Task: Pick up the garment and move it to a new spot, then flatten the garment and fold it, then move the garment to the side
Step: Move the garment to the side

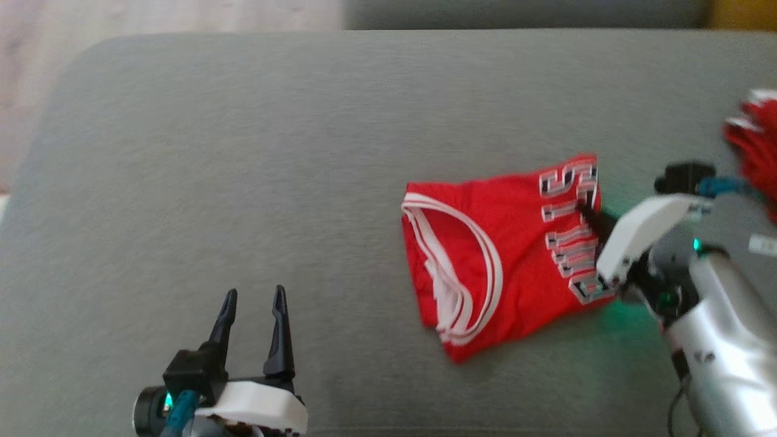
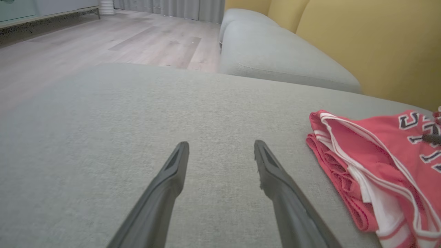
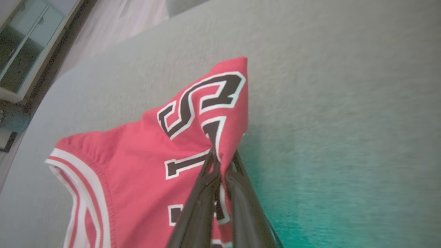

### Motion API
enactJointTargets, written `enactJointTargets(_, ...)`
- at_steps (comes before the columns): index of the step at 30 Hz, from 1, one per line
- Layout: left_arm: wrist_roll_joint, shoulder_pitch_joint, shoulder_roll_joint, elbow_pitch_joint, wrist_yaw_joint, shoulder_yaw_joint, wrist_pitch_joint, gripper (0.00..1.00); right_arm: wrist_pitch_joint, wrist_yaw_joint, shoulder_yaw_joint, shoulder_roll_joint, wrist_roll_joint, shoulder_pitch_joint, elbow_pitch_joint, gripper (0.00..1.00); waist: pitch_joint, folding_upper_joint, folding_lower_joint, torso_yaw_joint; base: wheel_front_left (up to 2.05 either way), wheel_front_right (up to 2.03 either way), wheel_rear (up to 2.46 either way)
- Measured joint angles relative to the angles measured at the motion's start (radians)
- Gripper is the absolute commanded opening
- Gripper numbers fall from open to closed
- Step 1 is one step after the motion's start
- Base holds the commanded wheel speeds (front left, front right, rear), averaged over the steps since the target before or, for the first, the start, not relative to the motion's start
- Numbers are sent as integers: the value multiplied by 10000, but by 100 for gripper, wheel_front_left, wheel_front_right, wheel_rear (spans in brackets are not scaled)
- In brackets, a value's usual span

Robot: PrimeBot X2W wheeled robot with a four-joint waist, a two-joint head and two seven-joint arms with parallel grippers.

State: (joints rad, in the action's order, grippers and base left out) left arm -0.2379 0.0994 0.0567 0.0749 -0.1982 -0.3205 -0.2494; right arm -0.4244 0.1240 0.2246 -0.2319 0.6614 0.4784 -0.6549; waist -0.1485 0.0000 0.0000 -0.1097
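Observation:
The garment (image 1: pixel 504 255) is a red jersey with white trim and black-and-white lettering, folded on the grey cushion (image 1: pixel 243 152) right of centre. My right gripper (image 1: pixel 584 208) is shut on the jersey's right edge, pinching a ridge of red cloth (image 3: pixel 220 151) between its dark fingers among the letters. My left gripper (image 1: pixel 254 304) hovers over bare cushion at the lower left, well to the left of the jersey, open with nothing between its fingers (image 2: pixel 172 172). In the left wrist view the jersey (image 2: pixel 379 165) lies off to the right.
Another red-and-white cloth (image 1: pixel 756 145) shows blurred at the right edge. The cushion's rounded far-left corner drops to a pale wooden floor (image 1: pixel 121 18). A second grey cushion (image 2: pixel 275 55) and a yellow backrest (image 2: pixel 372 48) stand beyond.

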Motion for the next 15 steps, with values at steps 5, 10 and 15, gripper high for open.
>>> enactJointTargets(5, 299, -7, 15, -54, 134, 88, 0, 100, 408, 0, 117, -8, -132, 873, 2, 0, -115, 0, 0, 1266, 0, 0, 0)
enactJointTargets(10, 518, -296, 58, 48, 337, 6, -2, 100, 869, 0, 247, -115, -205, 1182, -63, 0, -276, 0, 0, 2619, 0, 0, 0)
enactJointTargets(15, 621, -925, 69, 157, 466, -196, -2, 100, 1647, 0, 265, -631, -282, 1768, -215, 0, -712, 0, 0, 3369, 0, 0, 0)
